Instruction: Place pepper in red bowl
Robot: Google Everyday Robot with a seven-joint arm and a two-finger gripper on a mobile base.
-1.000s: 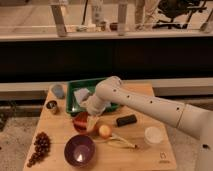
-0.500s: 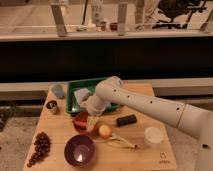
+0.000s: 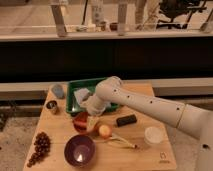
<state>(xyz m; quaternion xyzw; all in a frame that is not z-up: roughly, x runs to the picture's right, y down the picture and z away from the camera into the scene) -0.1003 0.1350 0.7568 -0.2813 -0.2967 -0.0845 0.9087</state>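
Note:
The small orange-red bowl (image 3: 79, 121) stands on the wooden table (image 3: 60, 127), just in front of the green tray (image 3: 75, 95). My white arm reaches in from the right, over the tray. My gripper (image 3: 91, 118) hangs at the red bowl's right rim, just above it. A pale yellowish piece (image 3: 94, 125) shows right under the gripper, beside the bowl. I cannot tell whether it is the pepper or whether it is held.
A larger purple bowl (image 3: 79, 150) stands in front of the red one. Around them lie dark grapes (image 3: 39, 146), an orange fruit (image 3: 104, 131), a banana (image 3: 123, 143), a black block (image 3: 126, 120), a white cup (image 3: 153, 135), a grey cup (image 3: 58, 90) and a small can (image 3: 51, 106).

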